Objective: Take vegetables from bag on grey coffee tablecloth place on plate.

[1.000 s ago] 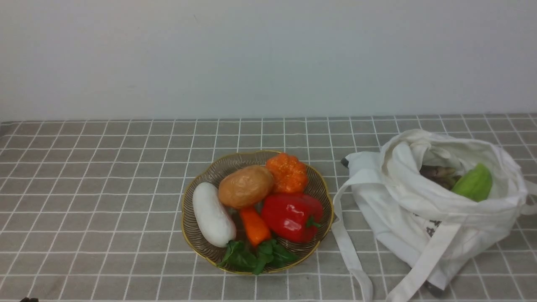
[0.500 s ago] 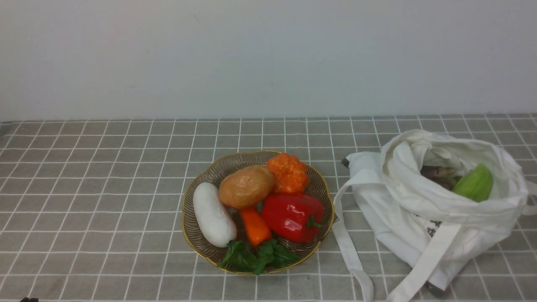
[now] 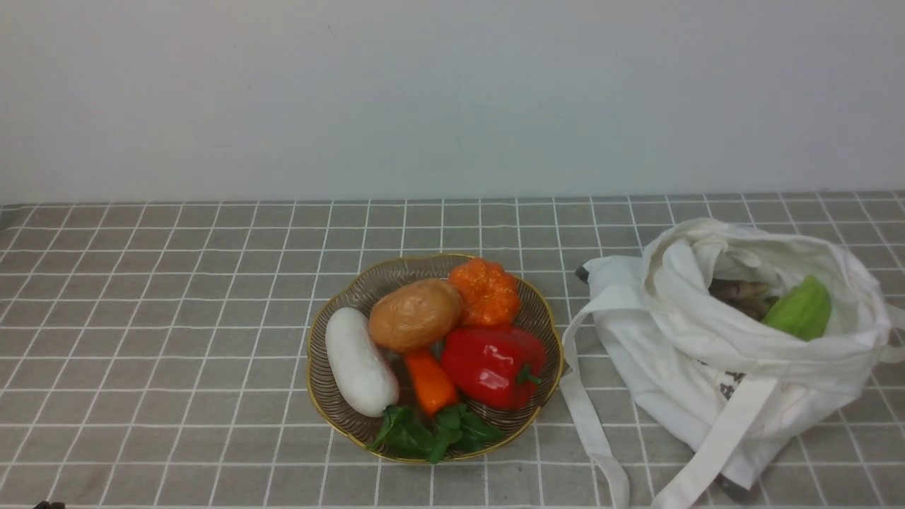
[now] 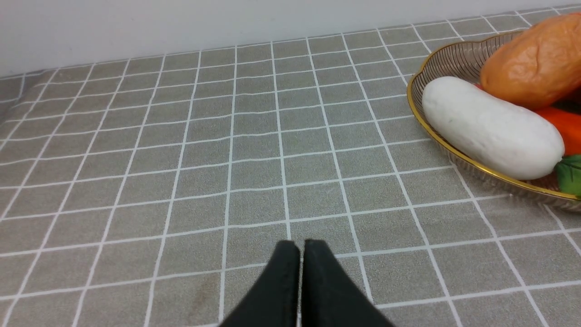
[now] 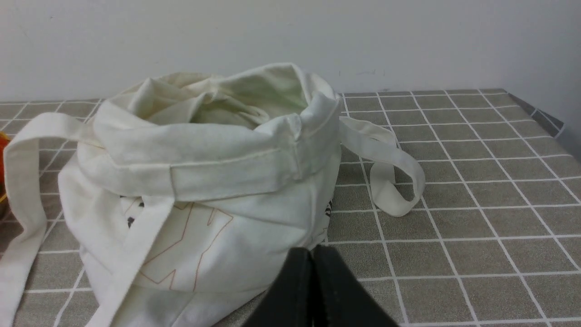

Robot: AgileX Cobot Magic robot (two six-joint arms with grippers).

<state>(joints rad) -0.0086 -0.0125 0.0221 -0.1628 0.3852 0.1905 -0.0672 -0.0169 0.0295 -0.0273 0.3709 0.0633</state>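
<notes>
Left claw (image 4: 300, 247) and right claw (image 5: 312, 254), both clenched on nothing, rest low over the grid-lined grey-brown tablecloth (image 3: 177, 318) on the desk. Both are still now, suggesting a pause. The gold-rimmed ribbed glass plate (image 3: 322, 406) holds six vegetables; the floppy cream cloth bag (image 3: 728, 339) half hides a light green gourd (image 3: 799, 309) and indistinct brownish stalks (image 3: 739, 293).

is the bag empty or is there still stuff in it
Not empty. In the front view the bag gapes open at the top, and a light green gourd and brownish stalks show inside its mouth.
</notes>
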